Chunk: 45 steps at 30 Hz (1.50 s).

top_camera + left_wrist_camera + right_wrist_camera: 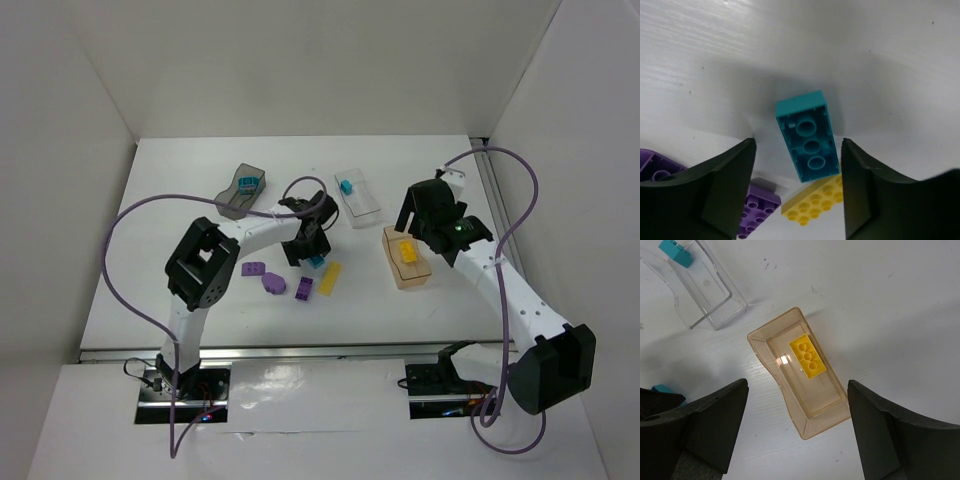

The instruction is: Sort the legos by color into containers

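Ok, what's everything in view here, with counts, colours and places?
dark grey tub: 1, far left, holding teal legos, number unclear
clear tub: 1, far centre, holding one teal lego
amber tub: 1, right, holding one yellow lego
loose teal lego: 1, table centre
loose yellow lego: 1, beside it
purple legos: 3, loose, left of the yellow one
table: 1, white
cables: 2, purple
left gripper: black, open, straddling loose teal lego
right gripper: black, open, above amber tub
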Tool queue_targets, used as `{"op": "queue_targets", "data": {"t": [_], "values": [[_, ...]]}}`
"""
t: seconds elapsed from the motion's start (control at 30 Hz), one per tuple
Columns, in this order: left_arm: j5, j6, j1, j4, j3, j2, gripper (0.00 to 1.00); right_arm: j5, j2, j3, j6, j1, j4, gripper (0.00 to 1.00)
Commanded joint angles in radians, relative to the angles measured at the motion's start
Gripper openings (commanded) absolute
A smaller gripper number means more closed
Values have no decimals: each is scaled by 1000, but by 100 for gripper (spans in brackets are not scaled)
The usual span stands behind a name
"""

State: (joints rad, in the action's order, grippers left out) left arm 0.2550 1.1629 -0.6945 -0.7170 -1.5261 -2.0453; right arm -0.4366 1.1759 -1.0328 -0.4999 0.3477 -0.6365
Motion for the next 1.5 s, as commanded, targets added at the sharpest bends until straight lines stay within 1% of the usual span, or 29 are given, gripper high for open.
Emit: {"op": "queue_targets", "data": {"t": [0.0,0.03,0.07,0.1,0.13,0.17,0.2,0.23,0.27,0.33,0.37,0.43,0.47,0.53,0.63,0.7,0.73,0.87,0.93,0.97,1.0,1.03,1.07,1.2,1.27,1.37,1.4,1.43,1.47], "values": [[35,52,1,-10,-58,-29,72,-7,-35,5,6,-7,-14,87],[35,52,1,-10,-59,-29,68,-7,-35,5,6,-7,-14,87],[35,52,1,-10,-59,-29,59,-7,-35,5,6,-7,-14,87],[50,43,1,-10,-68,-29,53,-7,-35,5,6,-7,-23,87],[70,25,1,-10,-68,-9,42,-7,-35,5,6,-7,-23,87],[79,15,1,-10,-68,-9,42,-7,-26,5,6,-7,-23,87],[79,5,10,-10,-68,6,31,-7,-25,5,6,-7,-23,87],[79,-6,29,-10,-77,16,27,-7,-25,5,6,-7,-23,87],[90,-35,41,-10,-77,34,25,-7,-25,5,6,-7,-14,87],[128,-77,79,-25,-104,49,25,7,-25,5,6,-7,-14,87],[186,-124,91,-35,-117,66,25,7,-15,5,6,-7,-14,87],[246,-172,139,-71,-159,76,25,7,-15,5,6,-7,-14,87],[277,-227,157,-71,-175,91,25,7,-15,5,6,-7,-14,87],[277,-262,223,-85,-198,106,25,7,-15,5,6,-7,-14,87],[234,-315,300,-76,-238,122,25,16,-15,5,6,-7,-5,87],[213,-347,335,-67,-264,122,26,29,-4,5,6,-7,-5,87],[204,-347,370,-67,-293,105,28,38,-4,5,6,-7,-5,87],[138,-371,443,-67,-332,56,30,38,-13,5,6,-7,-15,87],[104,-382,472,-67,-356,27,34,27,-13,5,6,-7,-25,87],[104,-391,472,-67,-356,16,40,27,-13,5,6,-7,-25,87],[77,-391,486,-67,-365,16,50,27,-13,5,6,-7,-25,87],[66,-391,486,-67,-365,1,63,27,-13,5,6,-7,-25,87],[56,-403,495,-67,-374,-10,80,27,-13,5,6,-7,-25,87],[35,-428,483,-67,-375,19,85,27,-13,5,6,-7,-25,87],[78,-453,454,-67,-355,57,85,36,-13,5,6,-7,-25,87],[118,-453,434,-67,-272,166,85,96,-13,5,15,5,12,87],[131,-453,419,-67,-208,198,85,114,-13,5,15,17,23,87],[132,-453,408,-67,-174,256,83,140,-13,-4,15,37,35,87],[132,-453,408,-56,-136,286,83,153,-13,-4,15,97,69,87]]}}
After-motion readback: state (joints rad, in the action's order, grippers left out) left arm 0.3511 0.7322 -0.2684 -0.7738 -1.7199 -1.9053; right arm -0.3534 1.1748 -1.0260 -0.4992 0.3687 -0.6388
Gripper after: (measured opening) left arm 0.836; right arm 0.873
